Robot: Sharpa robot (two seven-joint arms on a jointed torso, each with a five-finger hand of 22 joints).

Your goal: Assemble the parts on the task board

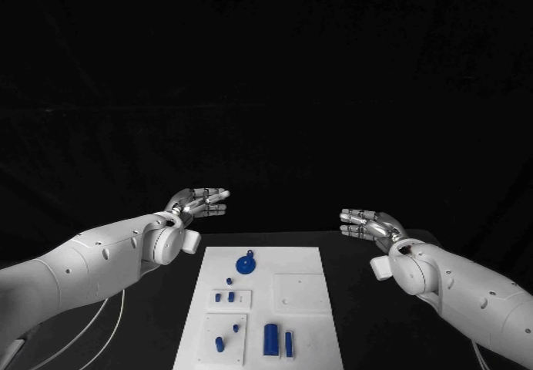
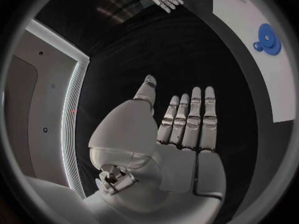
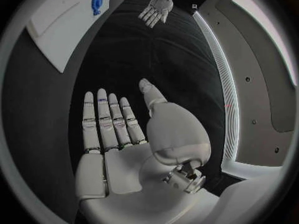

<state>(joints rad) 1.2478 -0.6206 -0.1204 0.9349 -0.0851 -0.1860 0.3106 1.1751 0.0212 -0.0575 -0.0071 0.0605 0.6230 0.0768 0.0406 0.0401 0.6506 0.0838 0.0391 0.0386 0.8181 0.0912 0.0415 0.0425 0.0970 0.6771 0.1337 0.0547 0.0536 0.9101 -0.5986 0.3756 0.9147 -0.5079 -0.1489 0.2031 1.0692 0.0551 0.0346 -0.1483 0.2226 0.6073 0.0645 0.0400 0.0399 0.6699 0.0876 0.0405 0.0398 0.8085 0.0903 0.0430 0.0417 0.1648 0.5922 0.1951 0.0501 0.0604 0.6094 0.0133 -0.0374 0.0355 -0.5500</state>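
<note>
Flatly, silver hands (image 1: 200, 203) (image 1: 367, 223) flank white (rectangular) board (image 1: 300, 266).

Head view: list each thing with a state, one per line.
Left hand: open, fingers straight, holding nothing, raised beyond the board.
Right hand: open, holding nothing.
White rectangular task board: flat on the black table.
Round blue disc part: lying on the board, untouched.
Blue cylinder part: lying on the board.

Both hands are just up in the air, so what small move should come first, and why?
Probably lower one hand toward the task board. The left hand and right hand hover open beyond its far end, holding nothing, while the blue parts lie untouched.
</note>
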